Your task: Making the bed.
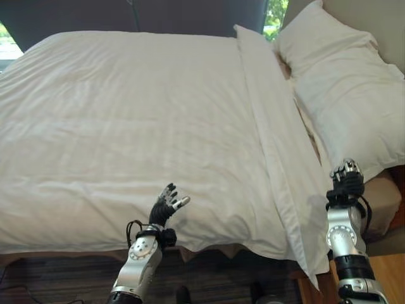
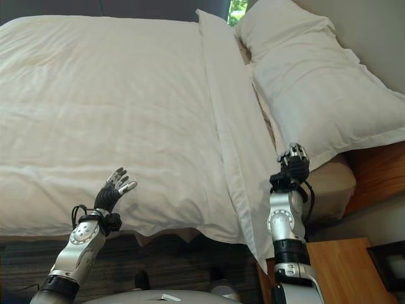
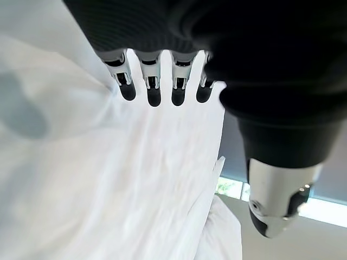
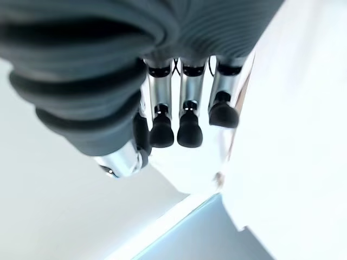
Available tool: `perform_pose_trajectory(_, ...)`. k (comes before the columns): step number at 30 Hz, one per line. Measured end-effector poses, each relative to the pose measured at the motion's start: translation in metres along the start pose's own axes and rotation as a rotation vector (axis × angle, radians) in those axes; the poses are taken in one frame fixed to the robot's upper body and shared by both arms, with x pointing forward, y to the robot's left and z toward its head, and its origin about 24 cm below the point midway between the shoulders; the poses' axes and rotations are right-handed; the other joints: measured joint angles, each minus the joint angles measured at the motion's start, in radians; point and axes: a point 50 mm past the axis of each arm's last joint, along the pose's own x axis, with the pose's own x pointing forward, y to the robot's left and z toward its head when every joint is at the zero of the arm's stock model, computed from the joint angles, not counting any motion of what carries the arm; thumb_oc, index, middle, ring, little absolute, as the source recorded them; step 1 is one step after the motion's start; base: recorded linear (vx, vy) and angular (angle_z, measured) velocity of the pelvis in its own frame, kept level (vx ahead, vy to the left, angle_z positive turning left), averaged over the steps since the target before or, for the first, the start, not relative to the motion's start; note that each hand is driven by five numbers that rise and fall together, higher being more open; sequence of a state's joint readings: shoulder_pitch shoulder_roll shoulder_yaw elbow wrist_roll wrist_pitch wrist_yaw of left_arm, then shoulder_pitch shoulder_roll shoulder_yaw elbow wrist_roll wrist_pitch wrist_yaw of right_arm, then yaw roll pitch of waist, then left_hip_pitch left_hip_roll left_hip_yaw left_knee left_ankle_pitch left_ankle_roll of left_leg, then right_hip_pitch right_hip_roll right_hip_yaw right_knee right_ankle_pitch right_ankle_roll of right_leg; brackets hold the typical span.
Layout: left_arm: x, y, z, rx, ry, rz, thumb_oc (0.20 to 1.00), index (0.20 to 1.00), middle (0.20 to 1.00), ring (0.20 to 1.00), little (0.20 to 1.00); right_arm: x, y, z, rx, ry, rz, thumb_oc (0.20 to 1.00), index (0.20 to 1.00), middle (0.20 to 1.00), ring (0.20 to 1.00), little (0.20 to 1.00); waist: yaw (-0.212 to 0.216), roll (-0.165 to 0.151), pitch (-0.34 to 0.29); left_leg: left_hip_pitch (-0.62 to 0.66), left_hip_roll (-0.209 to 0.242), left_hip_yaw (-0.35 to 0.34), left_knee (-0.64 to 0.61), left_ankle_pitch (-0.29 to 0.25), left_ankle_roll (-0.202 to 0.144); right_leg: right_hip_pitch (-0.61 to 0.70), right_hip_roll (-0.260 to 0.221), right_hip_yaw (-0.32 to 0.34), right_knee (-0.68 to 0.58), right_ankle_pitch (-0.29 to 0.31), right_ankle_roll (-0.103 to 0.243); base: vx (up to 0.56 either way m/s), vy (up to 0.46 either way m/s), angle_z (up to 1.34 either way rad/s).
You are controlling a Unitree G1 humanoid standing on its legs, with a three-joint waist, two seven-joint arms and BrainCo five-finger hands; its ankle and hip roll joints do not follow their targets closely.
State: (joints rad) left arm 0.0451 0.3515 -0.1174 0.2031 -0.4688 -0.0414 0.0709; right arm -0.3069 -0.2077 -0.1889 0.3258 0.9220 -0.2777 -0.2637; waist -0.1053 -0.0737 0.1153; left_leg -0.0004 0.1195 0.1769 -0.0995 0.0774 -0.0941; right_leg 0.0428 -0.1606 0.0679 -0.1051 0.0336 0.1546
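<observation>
Duvet spread flat across the bed, and from the left eye view the left hand hovers just above its near edge, fingers relaxed and holding nothing, probably poised to smooth. Right eye view: the right hand is raised beside the folded-back duvet band, pillow just beyond it. Left wrist view: straight fingers over wrinkled cloth. Right wrist view: fingers are curled nearly shut, empty.
</observation>
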Motion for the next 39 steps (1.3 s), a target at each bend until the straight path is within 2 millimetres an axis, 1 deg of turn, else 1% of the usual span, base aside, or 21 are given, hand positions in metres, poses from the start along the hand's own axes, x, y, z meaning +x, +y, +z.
perform_pose_trajectory(2, 0.000, -0.004, -0.001, 0.002, 0.001, -0.015, 1.000, 1.000, 1.000, 1.000, 1.000, 0.003, 0.005, 0.001, 0.012, -0.019, -0.005, 0.200, 0.200, 0.200, 0.200, 0.200, 0.001, 0.024, -0.001, -0.016, -0.006, -0.001, 0.001, 0.007, 0.001, -0.014, -0.005, -0.001, 0.001, 0.001, 0.000, -0.31, 0.095, 0.02)
perform_pose_trajectory(3, 0.002, -0.008, 0.000, -0.008, -0.006, -0.028, 1.000, 1.000, 1.000, 1.000, 1.000, 0.007, 0.008, 0.001, 0.011, -0.024, -0.011, 0.200, 0.200, 0.200, 0.200, 0.200, 0.000, 0.048, 0.010, -0.039, -0.011, 0.002, 0.006, 0.015, 0.010, -0.039, -0.008, 0.001, 0.004, 0.006, 0.004, -0.25, 0.133, 0.00)
perform_pose_trajectory(4, 0.007, -0.014, 0.005, -0.024, -0.026, -0.047, 1.000, 1.000, 1.000, 1.000, 1.000, 0.013, 0.013, 0.003, 0.013, -0.032, -0.013, 0.200, 0.200, 0.200, 0.200, 0.200, 0.000, 0.054, 0.017, -0.065, -0.016, -0.002, 0.006, 0.026, 0.014, -0.064, -0.012, 0.005, 0.005, 0.016, 0.009, -0.11, 0.089, -0.01)
perform_pose_trajectory(6, 0.014, -0.026, 0.009, -0.025, -0.042, -0.086, 1.000, 1.000, 1.000, 1.000, 1.000, 0.022, 0.016, 0.005, 0.006, -0.031, -0.037, 0.200, 0.200, 0.200, 0.200, 0.200, -0.001, 0.102, 0.058, -0.102, -0.030, 0.001, 0.006, 0.037, 0.027, -0.101, -0.028, 0.012, 0.005, 0.032, 0.019, -0.10, 0.114, -0.03)
perform_pose_trajectory(8, 0.018, -0.029, 0.010, -0.033, -0.049, -0.089, 1.000, 1.000, 1.000, 1.000, 1.000, 0.027, 0.005, 0.001, -0.008, -0.002, -0.097, 0.200, 0.200, 0.200, 0.200, 0.200, -0.004, 0.146, 0.088, -0.117, -0.042, 0.005, 0.005, 0.038, 0.030, -0.124, -0.045, 0.021, 0.001, 0.030, 0.034, -0.08, 0.113, -0.04)
perform_pose_trajectory(9, 0.021, -0.031, 0.015, -0.034, -0.067, -0.096, 1.000, 1.000, 1.000, 1.000, 1.000, 0.030, -0.009, 0.001, -0.033, 0.017, -0.148, 0.200, 0.200, 0.200, 0.200, 0.200, -0.003, 0.175, 0.117, -0.129, -0.057, 0.003, 0.005, 0.042, 0.035, -0.131, -0.056, 0.022, 0.002, 0.033, 0.040, -0.06, 0.102, 0.03)
perform_pose_trajectory(13, 0.023, -0.029, 0.017, -0.068, -0.077, -0.090, 1.000, 1.000, 1.000, 1.000, 1.000, 0.035, -0.033, 0.012, -0.061, -0.005, -0.201, 0.200, 0.200, 0.200, 0.200, 0.200, -0.024, 0.235, 0.175, -0.168, -0.080, 0.007, 0.005, 0.051, 0.048, -0.172, -0.081, 0.027, 0.005, 0.045, 0.052, -0.02, 0.065, 0.02)
perform_pose_trajectory(14, 0.023, -0.026, 0.015, -0.068, -0.069, -0.079, 1.000, 1.000, 1.000, 1.000, 1.000, 0.036, -0.036, 0.015, -0.054, -0.010, -0.209, 0.200, 0.200, 0.200, 0.200, 0.200, -0.033, 0.236, 0.182, -0.168, -0.088, 0.007, 0.005, 0.051, 0.048, -0.172, -0.087, 0.027, 0.005, 0.046, 0.052, 0.00, 0.000, 0.00)
perform_pose_trajectory(18, 0.030, -0.023, 0.017, -0.065, -0.069, -0.068, 1.000, 1.000, 1.000, 1.000, 1.000, 0.019, -0.094, 0.003, 0.000, 0.087, -0.424, 0.200, 0.200, 0.200, 0.200, 0.200, -0.049, 0.218, 0.194, -0.154, -0.090, 0.005, 0.001, 0.046, 0.045, -0.156, -0.090, 0.023, 0.001, 0.041, 0.056, 0.02, -0.005, 0.02)
perform_pose_trajectory(20, 0.032, -0.025, 0.016, -0.075, -0.067, -0.063, 1.000, 1.000, 1.000, 1.000, 1.000, -0.003, -0.127, -0.011, 0.016, 0.156, -0.551, 0.200, 0.200, 0.200, 0.200, 0.200, -0.060, 0.215, 0.198, -0.153, -0.089, 0.005, 0.005, 0.044, 0.044, -0.155, -0.090, 0.023, 0.005, 0.041, 0.057, 0.04, -0.010, 0.00)
perform_pose_trajectory(21, 0.033, -0.025, 0.016, -0.086, -0.066, -0.054, 1.000, 1.000, 1.000, 1.000, 1.000, -0.024, -0.148, -0.025, 0.028, 0.211, -0.646, 0.200, 0.200, 0.200, 0.200, 0.200, -0.058, 0.213, 0.200, -0.147, -0.090, 0.004, 0.005, 0.044, 0.044, -0.148, -0.089, 0.021, 0.005, 0.042, 0.056, 0.03, -0.012, 0.02)
perform_pose_trajectory(23, 0.034, -0.024, 0.016, -0.086, -0.067, -0.046, 1.000, 1.000, 1.000, 1.000, 1.000, -0.052, -0.172, -0.041, 0.018, 0.294, -0.751, 0.200, 0.200, 0.200, 0.200, 0.200, -0.071, 0.204, 0.205, -0.133, -0.090, 0.004, 0.005, 0.041, 0.046, -0.133, -0.088, 0.018, 0.005, 0.041, 0.056, 0.05, -0.028, 0.01)
perform_pose_trajectory(25, 0.037, -0.023, 0.019, -0.090, -0.075, -0.039, 1.000, 1.000, 1.000, 1.000, 1.000, -0.091, -0.205, -0.048, -0.008, 0.384, -0.891, 0.200, 0.200, 0.200, 0.200, 0.200, -0.080, 0.178, 0.210, -0.102, -0.085, 0.004, 0.000, 0.028, 0.042, -0.100, -0.088, 0.015, 0.005, 0.034, 0.055, 0.09, -0.052, 0.00)
perform_pose_trajectory(26, 0.036, -0.019, 0.019, -0.093, -0.075, -0.026, 1.000, 1.000, 1.000, 1.000, 1.000, -0.099, -0.213, -0.045, -0.010, 0.385, -0.923, 0.366, 0.366, 0.366, 0.366, 0.366, -0.087, 0.161, 0.209, -0.091, -0.081, 0.004, 0.000, 0.019, 0.036, -0.090, -0.088, 0.015, 0.004, 0.031, 0.055, 0.07, -0.050, -0.02)
perform_pose_trajectory(27, 0.036, -0.016, 0.018, -0.098, -0.074, -0.012, 1.000, 1.000, 1.000, 1.000, 1.000, -0.104, -0.217, -0.041, -0.021, 0.382, -0.931, 1.000, 1.000, 1.000, 1.000, 1.000, -0.088, 0.149, 0.207, -0.083, -0.080, 0.006, 0.000, 0.017, 0.039, -0.084, -0.087, 0.016, 0.002, 0.029, 0.055, 0.05, -0.043, -0.05)
perform_pose_trajectory(28, 0.036, -0.014, 0.019, -0.100, -0.077, -0.002, 1.000, 1.000, 1.000, 1.000, 1.000, -0.105, -0.221, -0.033, -0.049, 0.363, -0.918, 1.000, 1.000, 1.000, 1.000, 1.000, -0.092, 0.123, 0.200, -0.082, -0.075, 0.006, 0.000, 0.016, 0.038, -0.083, -0.082, 0.017, 0.002, 0.025, 0.060, 0.06, -0.064, -0.06)
perform_pose_trajectory(30, 0.032, -0.003, 0.017, -0.113, -0.075, 0.051, 1.000, 1.000, 1.000, 1.000, 1.000, -0.088, -0.208, -0.017, -0.140, 0.310, -0.786, 1.000, 1.000, 1.000, 1.000, 1.000, -0.098, 0.057, 0.169, -0.077, -0.062, 0.009, 0.000, 0.017, 0.039, -0.083, -0.068, 0.021, 0.005, 0.032, 0.049, 0.06, -0.064, -0.08)
perform_pose_trajectory(31, 0.028, 0.002, 0.012, -0.115, -0.056, 0.076, 1.000, 1.000, 1.000, 1.000, 1.000, -0.073, -0.185, -0.010, -0.244, 0.286, -0.623, 1.000, 1.000, 1.000, 1.000, 1.000, -0.098, 0.011, 0.139, -0.050, -0.053, 0.011, 0.000, 0.013, 0.033, -0.056, -0.060, 0.022, 0.005, 0.029, 0.043, 0.05, -0.052, -0.07)
perform_pose_trajectory(32, 0.026, 0.002, 0.012, -0.114, -0.054, 0.078, 1.000, 1.000, 1.000, 1.000, 1.000, -0.069, -0.176, -0.008, -0.284, 0.279, -0.564, 1.000, 1.000, 1.000, 1.000, 1.000, -0.097, -0.002, 0.127, -0.043, -0.051, 0.010, 0.000, 0.010, 0.030, -0.050, -0.057, 0.022, 0.005, 0.027, 0.040, 0.04, -0.041, -0.07)
perform_pose_trajectory(36, 0.018, 0.001, 0.011, -0.066, -0.052, 0.064, 1.000, 1.000, 1.000, 1.000, 1.000, -0.035, -0.104, 0.003, -0.458, 0.156, -0.216, 1.000, 1.000, 1.000, 1.000, 1.000, -0.082, -0.070, 0.041, -0.012, -0.029, 0.031, 0.000, 0.002, 0.019, -0.032, -0.037, 0.035, 0.005, 0.023, 0.031, 0.04, -0.020, -0.11)
perform_pose_trajectory(39, 0.015, 0.000, 0.011, -0.053, -0.057, 0.052, 1.000, 1.000, 1.000, 1.000, 1.000, -0.030, -0.063, -0.002, -0.511, 0.118, -0.022, 1.000, 1.000, 1.000, 1.000, 1.000, -0.081, -0.087, 0.013, 0.006, -0.023, 0.036, 0.000, 0.002, 0.019, -0.018, -0.030, 0.038, 0.004, 0.022, 0.030, 0.02, -0.003, -0.06)
